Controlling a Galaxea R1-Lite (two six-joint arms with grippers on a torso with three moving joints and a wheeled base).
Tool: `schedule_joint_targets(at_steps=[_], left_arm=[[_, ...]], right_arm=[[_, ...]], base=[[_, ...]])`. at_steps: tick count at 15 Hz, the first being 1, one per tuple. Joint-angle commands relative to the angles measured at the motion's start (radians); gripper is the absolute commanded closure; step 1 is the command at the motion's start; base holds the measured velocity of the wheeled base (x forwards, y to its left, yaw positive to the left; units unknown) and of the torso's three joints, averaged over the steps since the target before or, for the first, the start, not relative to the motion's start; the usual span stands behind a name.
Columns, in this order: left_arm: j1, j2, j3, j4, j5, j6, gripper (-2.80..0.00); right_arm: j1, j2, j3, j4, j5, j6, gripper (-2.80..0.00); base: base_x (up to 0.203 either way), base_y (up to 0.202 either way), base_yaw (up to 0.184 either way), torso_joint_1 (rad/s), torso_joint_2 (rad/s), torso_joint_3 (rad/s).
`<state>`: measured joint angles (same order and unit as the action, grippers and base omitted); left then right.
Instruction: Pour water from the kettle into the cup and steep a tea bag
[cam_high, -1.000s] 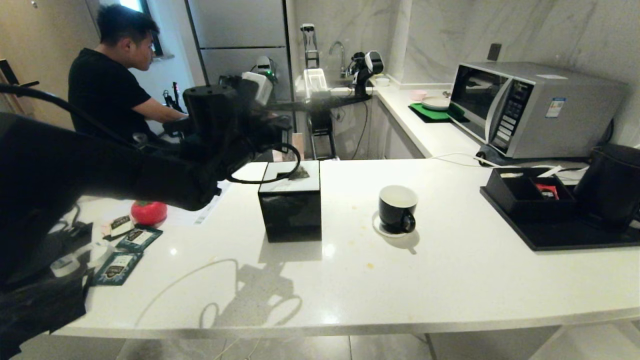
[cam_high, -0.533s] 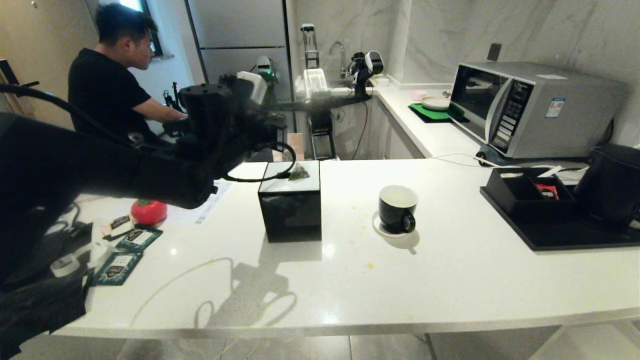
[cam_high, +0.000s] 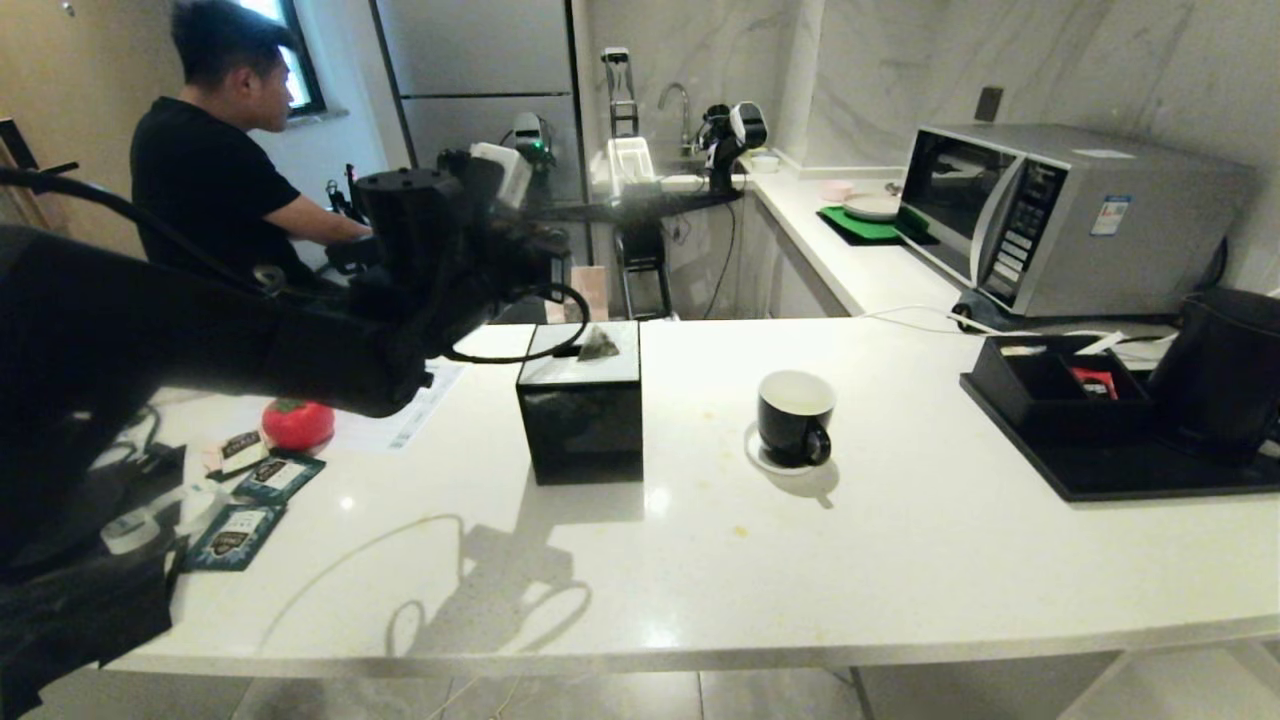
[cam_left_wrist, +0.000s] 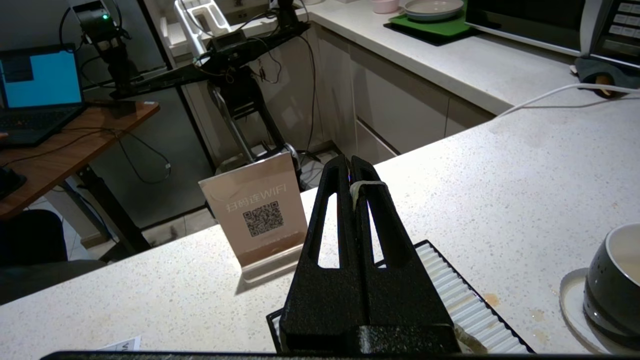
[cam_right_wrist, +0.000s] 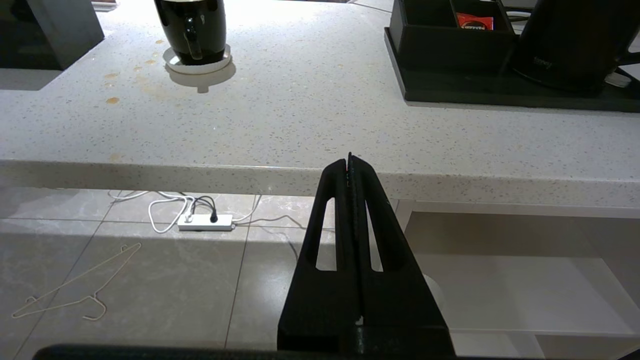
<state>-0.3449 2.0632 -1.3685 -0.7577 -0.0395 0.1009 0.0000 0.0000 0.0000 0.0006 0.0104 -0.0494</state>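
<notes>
The matte black kettle (cam_high: 1225, 375) stands on a black tray at the counter's far right, also in the right wrist view (cam_right_wrist: 570, 45). The glossy black cup (cam_high: 793, 415) sits on its white saucer (cam_high: 770, 462) mid-counter. My left gripper (cam_high: 565, 265) hovers above the back of a square black box (cam_high: 582, 430), left of the cup, and is shut on the tea bag's string, which loops over one finger (cam_left_wrist: 367, 185). The tea bag (cam_high: 598, 345) hangs just over the box's top. My right gripper (cam_right_wrist: 350, 159) is shut and empty, parked higher than the counter's front edge.
A microwave (cam_high: 1070, 215) and a black organiser (cam_high: 1050, 385) stand at the right. A red ball (cam_high: 297, 424) and tea packets (cam_high: 250, 500) lie at the left. A WiFi sign (cam_left_wrist: 257, 210) stands behind the box. A person (cam_high: 210, 170) sits beyond the counter.
My left arm has drifted a little to the left and the tea bag has lifted slightly over the box. The person has leaned left. The right arm has kept still.
</notes>
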Motion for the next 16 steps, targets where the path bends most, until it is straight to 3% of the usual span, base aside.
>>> schedule_joint_targets(at_steps=[1, 16], left_arm=[[0.0, 0.002, -0.001, -0.005, 0.0, 0.0, 0.0], [0.029, 0.005, -0.006, -0.006, -0.02, 0.002, 0.0]], right_arm=[[0.0, 0.001, 0.0, 0.0, 0.0, -0.001, 0.0], [0.0, 0.0, 0.0, -0.001, 0.0, -0.001, 0.0]], base=[[0.0, 0.0, 0.0, 0.0, 0.0, 0.0], [0.0, 0.0, 0.0, 0.0, 0.0, 0.0]])
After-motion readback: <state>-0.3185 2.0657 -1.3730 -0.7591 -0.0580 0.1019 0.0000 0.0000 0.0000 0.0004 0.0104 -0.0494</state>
